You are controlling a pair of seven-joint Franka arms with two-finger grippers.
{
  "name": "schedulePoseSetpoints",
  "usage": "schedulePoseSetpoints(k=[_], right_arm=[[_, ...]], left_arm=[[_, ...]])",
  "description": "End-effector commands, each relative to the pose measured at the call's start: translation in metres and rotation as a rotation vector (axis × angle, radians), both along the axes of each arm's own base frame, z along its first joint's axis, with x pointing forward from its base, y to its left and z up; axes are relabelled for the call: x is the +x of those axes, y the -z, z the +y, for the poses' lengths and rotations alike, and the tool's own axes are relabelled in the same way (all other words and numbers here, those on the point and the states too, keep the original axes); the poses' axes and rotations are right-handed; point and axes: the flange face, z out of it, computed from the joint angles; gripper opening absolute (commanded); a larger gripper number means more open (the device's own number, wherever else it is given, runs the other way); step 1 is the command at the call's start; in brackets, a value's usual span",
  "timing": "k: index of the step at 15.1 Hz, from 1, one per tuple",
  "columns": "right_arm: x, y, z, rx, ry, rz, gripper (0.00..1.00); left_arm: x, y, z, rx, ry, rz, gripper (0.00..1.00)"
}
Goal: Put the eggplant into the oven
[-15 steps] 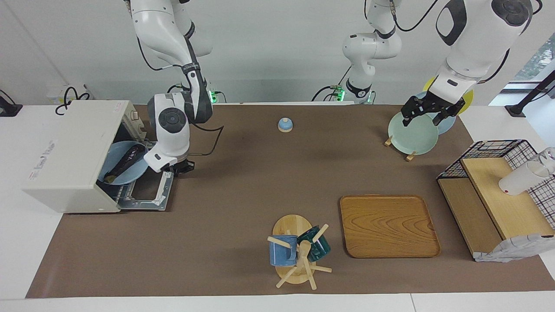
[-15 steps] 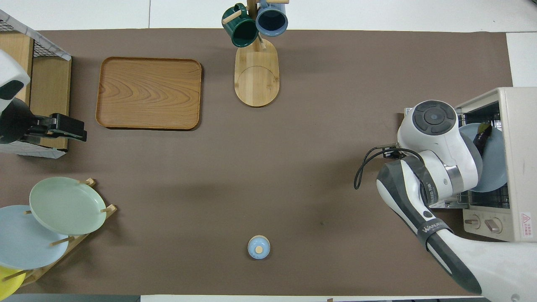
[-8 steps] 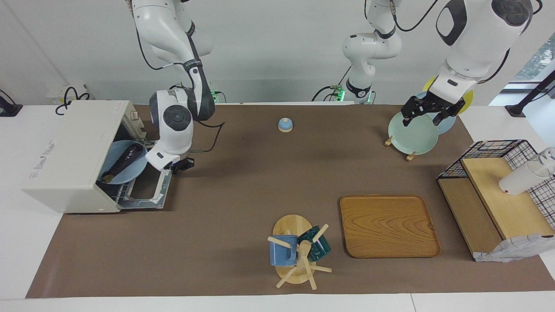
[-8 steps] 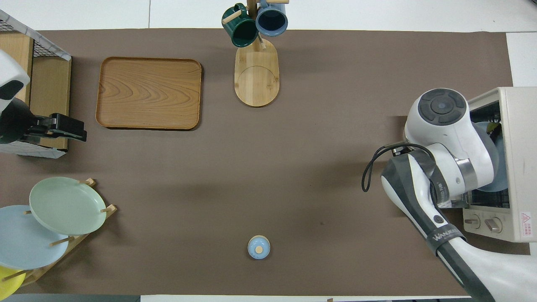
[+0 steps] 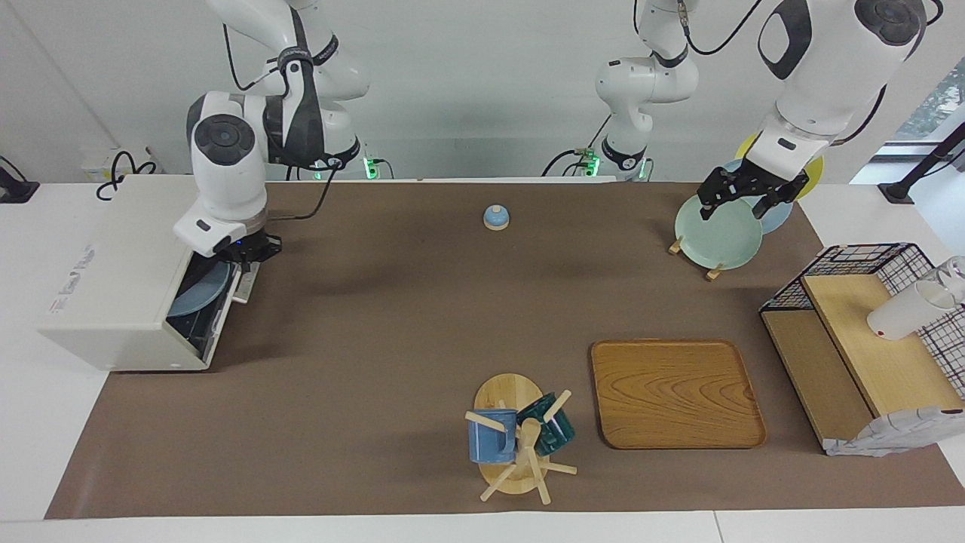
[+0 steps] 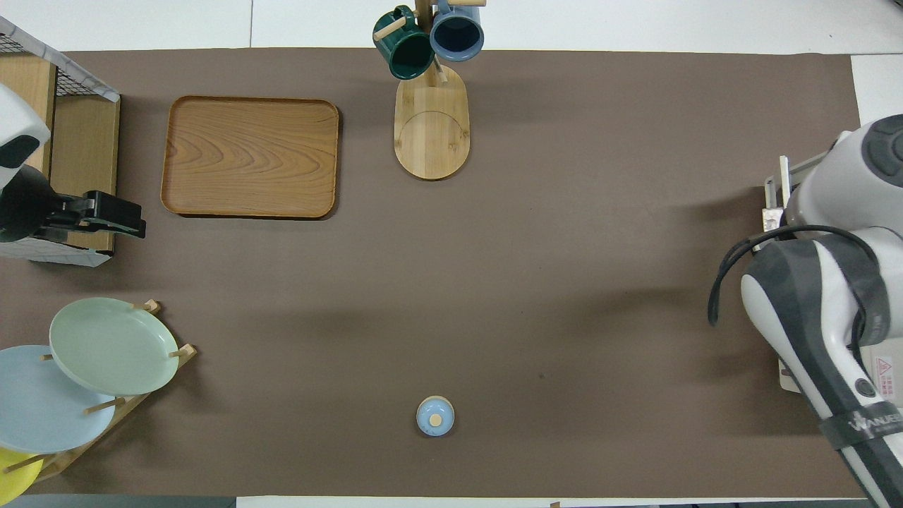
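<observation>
Facing view: oven (image 5: 113,279) door nearly shut, plate (image 5: 197,290) visible through the gap, eggplant presumably inside but not visible. Right gripper (image 5: 243,253), fingers closed, at the door's top edge; left gripper (image 5: 742,197), fingers spread, waits over the plate rack (image 5: 712,268). Risk: plate protruding could block the door.

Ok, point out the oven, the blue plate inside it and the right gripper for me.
oven (image 5: 113,279), facing view, on its cream top panel.
blue plate (image 5: 197,294), facing view, on the rim showing through the door gap.
right gripper (image 5: 247,255), facing view, at its dark fingertips over the oven door.
</observation>
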Motion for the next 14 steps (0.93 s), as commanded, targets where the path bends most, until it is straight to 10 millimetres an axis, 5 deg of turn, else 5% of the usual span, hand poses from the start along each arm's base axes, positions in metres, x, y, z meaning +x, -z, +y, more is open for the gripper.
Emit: schedulePoseSetpoints(k=[1, 5, 7, 10, 12, 14], right_arm=[[0.014, 0.003, -0.034, -0.027, -0.017, 0.024, 0.00], [0.013, -0.099, -0.026, 0.128, 0.100, 0.003, 0.02], [0.011, -0.129, -0.017, 0.169, 0.107, -0.010, 0.02], [0.009, -0.137, -0.016, 0.188, 0.113, 0.003, 0.02], [0.003, -0.165, -0.013, 0.213, 0.131, 0.017, 0.02], [0.000, -0.158, -0.014, 0.217, 0.141, 0.039, 0.02]], left_arm=[[-0.002, -0.001, 0.004, 0.018, -0.006, 0.002, 1.00], [-0.002, -0.001, 0.004, 0.018, -0.006, 0.002, 1.00], [-0.003, -0.001, 0.004, 0.018, -0.006, 0.003, 1.00], [-0.002, -0.001, 0.004, 0.018, -0.006, 0.002, 1.00], [-0.002, -0.001, 0.004, 0.018, -0.006, 0.002, 1.00], [-0.003, -0.001, 0.004, 0.018, -0.006, 0.003, 1.00]])
